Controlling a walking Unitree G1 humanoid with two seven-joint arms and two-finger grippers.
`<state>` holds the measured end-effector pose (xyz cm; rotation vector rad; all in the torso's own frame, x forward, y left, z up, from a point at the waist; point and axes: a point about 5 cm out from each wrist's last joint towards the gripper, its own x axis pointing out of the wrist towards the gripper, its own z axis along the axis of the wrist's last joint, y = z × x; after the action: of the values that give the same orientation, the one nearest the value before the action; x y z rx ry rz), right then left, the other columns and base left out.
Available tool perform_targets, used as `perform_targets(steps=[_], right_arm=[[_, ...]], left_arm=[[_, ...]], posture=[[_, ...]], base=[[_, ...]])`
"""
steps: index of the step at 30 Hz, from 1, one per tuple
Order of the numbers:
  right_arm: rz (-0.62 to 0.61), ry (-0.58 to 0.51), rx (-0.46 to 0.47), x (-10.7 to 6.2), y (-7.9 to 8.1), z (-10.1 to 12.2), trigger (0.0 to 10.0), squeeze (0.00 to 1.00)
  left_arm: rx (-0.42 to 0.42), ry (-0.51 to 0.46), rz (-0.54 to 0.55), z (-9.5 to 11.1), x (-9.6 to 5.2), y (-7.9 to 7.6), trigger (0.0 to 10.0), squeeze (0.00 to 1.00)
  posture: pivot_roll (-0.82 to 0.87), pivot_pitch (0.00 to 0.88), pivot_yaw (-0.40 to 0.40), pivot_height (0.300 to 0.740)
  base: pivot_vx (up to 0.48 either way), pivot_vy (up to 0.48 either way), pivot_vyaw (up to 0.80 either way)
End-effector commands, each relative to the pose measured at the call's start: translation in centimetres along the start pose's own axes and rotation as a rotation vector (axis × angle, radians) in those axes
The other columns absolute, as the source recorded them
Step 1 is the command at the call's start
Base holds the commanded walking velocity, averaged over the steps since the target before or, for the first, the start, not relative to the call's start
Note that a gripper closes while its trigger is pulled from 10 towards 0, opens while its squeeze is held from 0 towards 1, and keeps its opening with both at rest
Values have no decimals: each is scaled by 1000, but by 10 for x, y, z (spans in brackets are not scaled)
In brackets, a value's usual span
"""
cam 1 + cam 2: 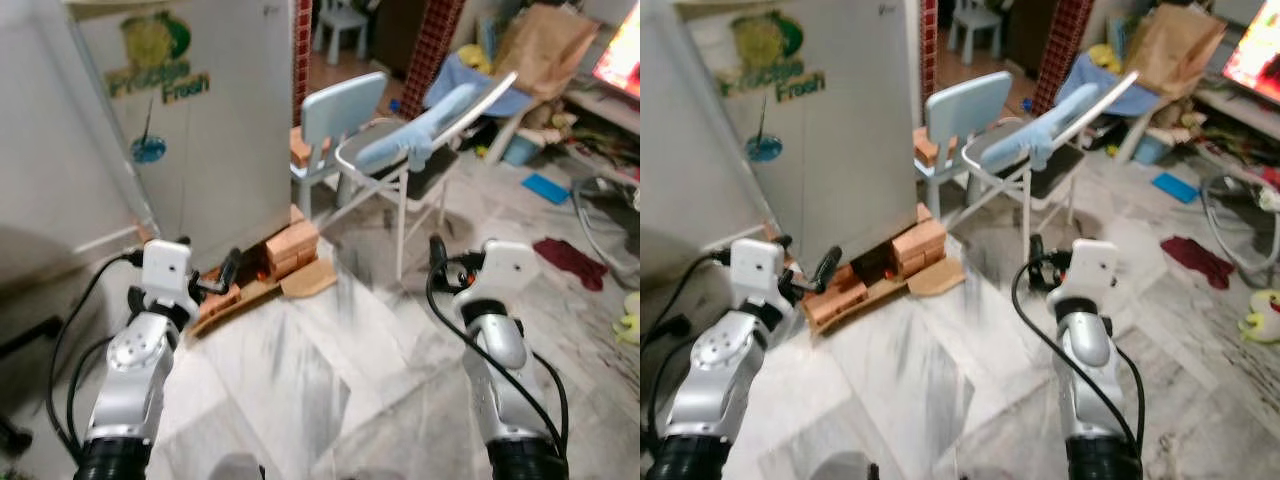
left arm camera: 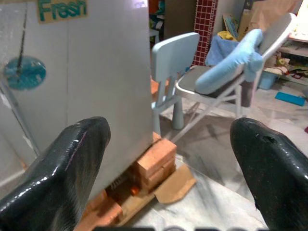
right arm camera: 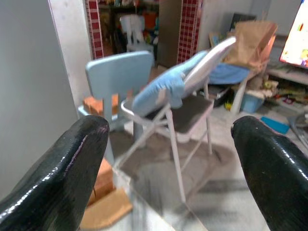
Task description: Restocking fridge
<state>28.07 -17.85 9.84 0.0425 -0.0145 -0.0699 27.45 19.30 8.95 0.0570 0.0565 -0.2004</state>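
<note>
You were on the approach step, nothing yet in hand. The fridge (image 1: 200, 120) stood far left, door shut, propped on bricks (image 1: 292, 245) with a cardboard scrap (image 1: 308, 280) at its foot. Your left gripper (image 2: 168, 159) was held near the fridge's lower corner, jaws spread wide and empty; your right gripper (image 3: 168, 159) was likewise wide and empty, facing the folding chair (image 1: 420, 160) and the blue chair (image 1: 340, 110) to its left. My judgement: you next needed to close in and reach for the door's edge.
</note>
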Motion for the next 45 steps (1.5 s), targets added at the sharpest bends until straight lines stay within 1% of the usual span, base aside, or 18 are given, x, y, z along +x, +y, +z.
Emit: perform_targets(steps=[1, 6, 8, 16, 26, 38, 40, 45], right_arm=[[7, -3, 4, 0, 3, 1, 10000, 0], [6, -3, 3, 1, 3, 1, 10000, 0], [5, -4, 2, 1, 3, 1, 10000, 0], [7, -2, 1, 1, 4, 0, 10000, 0], [8, 0, -9, 2, 3, 0, 10000, 0], [7, 0, -9, 3, 2, 0, 10000, 0], [5, 0, -12, 3, 1, 0, 10000, 0], [3, 1, -15, 3, 0, 0, 10000, 0]], left_arm=[[-1, 26, 23, -3, -3, 5, 10000, 0], [-4, 43, 31, -6, -4, 6, 10000, 0], [-7, 57, 43, -8, -5, 7, 10000, 0], [-4, 55, 36, -7, -4, 7, 10000, 0], [-9, 73, 24, -11, -8, 0, 10000, 0], [6, 75, 26, -11, -11, 2, 10000, 0], [17, 60, 21, -9, -11, 2, 10000, 0], [6, 91, 18, -12, -11, 0, 10000, 0]], posture=[[-10, 38, -47, 740], [-9, 39, -48, 740], [-9, 40, -47, 740], [-5, 42, -44, 740], [-3, 47, -51, 740], [3, 59, -53, 740], [3, 59, -53, 740], [5, 62, -55, 740]], base=[[401, 262, -800], [355, 321, -800], [0, 446, -800], [0, 478, -734], [0, 480, 0], [0, 480, 0], [0, 480, 0], [0, 480, 0]])
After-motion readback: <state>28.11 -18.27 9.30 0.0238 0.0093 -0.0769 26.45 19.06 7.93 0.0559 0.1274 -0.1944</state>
